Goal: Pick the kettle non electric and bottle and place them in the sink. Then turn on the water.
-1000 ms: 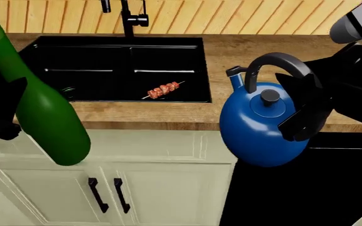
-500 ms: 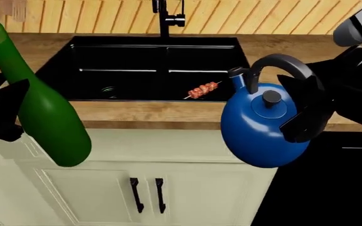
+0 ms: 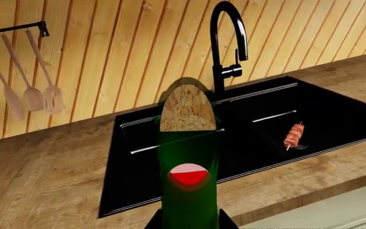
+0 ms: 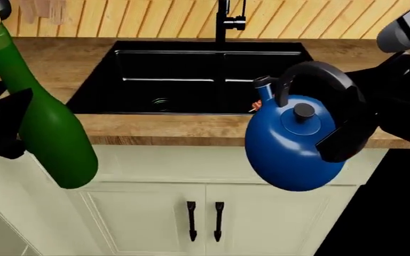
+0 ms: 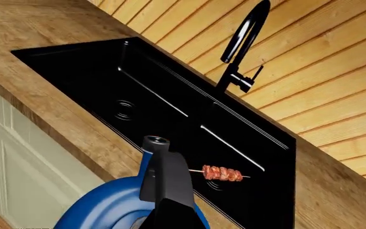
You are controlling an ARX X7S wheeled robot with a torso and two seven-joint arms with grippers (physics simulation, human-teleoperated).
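The green bottle (image 4: 52,133) hangs tilted in front of the counter, left of the sink, cork end up. My left gripper (image 4: 9,128) is shut on its body; in the left wrist view the bottle (image 3: 189,191) fills the jaws of the left gripper (image 3: 189,224). The blue kettle (image 4: 290,152) hangs before the counter edge by the right basin, my right gripper (image 4: 344,130) shut on its black handle (image 5: 164,176). The black double sink (image 4: 169,69) with its faucet (image 4: 223,21) lies beyond both.
A meat skewer (image 5: 221,172) lies in the right basin, mostly hidden behind the kettle in the head view. Wooden utensils (image 3: 34,95) hang on the wall left of the sink. Pale cabinet doors (image 4: 148,213) with black handles stand under the wooden counter (image 4: 155,128).
The sink and cabinet have slid to the right in the head view and now sit centred. Both grippers keep the same hold on bottle and kettle.
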